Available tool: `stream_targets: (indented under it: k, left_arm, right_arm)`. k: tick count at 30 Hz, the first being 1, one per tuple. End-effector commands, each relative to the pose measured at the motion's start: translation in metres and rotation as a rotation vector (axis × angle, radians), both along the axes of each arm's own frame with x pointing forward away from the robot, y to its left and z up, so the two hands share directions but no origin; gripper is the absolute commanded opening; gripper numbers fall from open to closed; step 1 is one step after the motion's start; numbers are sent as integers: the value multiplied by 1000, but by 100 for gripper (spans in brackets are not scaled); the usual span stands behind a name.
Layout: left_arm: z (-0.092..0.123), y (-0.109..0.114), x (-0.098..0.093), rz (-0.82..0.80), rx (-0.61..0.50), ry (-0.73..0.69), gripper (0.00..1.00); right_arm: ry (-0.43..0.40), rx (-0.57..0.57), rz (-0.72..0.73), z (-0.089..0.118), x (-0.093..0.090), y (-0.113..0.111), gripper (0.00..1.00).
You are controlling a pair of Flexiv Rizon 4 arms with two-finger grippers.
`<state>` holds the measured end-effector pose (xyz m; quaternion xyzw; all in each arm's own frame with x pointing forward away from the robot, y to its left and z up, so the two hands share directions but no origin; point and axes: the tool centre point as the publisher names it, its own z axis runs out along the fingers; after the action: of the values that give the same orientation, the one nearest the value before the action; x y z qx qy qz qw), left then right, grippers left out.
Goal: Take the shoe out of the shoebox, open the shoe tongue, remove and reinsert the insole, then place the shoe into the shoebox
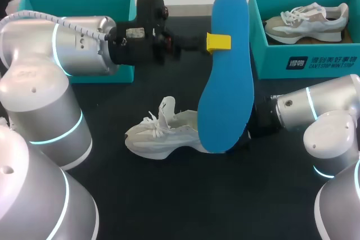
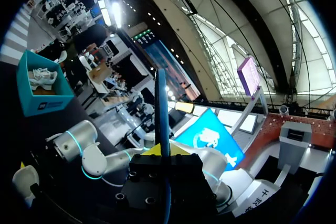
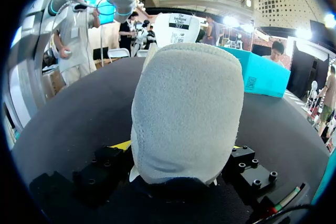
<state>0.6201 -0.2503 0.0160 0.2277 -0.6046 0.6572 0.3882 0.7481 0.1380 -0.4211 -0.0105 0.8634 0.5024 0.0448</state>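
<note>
Insole [image 1: 225,82] hangs mid-frame, pinched near its top by your left gripper [image 1: 218,42], lower tip over the shoe [image 1: 163,133] at lower centre, heel clamped in your right gripper [image 1: 254,126], so steer that tip squarely into the opening.

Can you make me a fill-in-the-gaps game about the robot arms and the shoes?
1. The left gripper holds up an insole whose colour is ____.
2. The shoe lies on the table, and its heel is gripped by the ____ arm.
3. The second shoe rests inside a teal ____.

Missing words: blue; right; shoebox.
</note>
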Motion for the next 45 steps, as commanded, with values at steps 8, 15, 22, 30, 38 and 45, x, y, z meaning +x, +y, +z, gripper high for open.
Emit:
stream_targets:
  k: [8,15,22,30,38,45]
  left_arm:
    - [-3,-2,-1,-2,-19,3,0]
    - [-3,-2,-1,-2,-19,3,0]
    - [-3,-2,-1,-2,-19,3,0]
    - [-3,-2,-1,-2,-19,3,0]
    - [-3,-2,-1,-2,-19,3,0]
    - [-3,-2,-1,-2,-19,3,0]
  right_arm:
    - [-1,-5,-3,-5,2,2,0]
    - [-1,-5,-3,-5,2,2,0]
    - [-1,-5,-3,-5,2,2,0]
    - [-1,-5,-3,-5,2,2,0]
    - [-1,-5,-3,-5,2,2,100]
    - [4,-19,-12,-3,1,0,100]
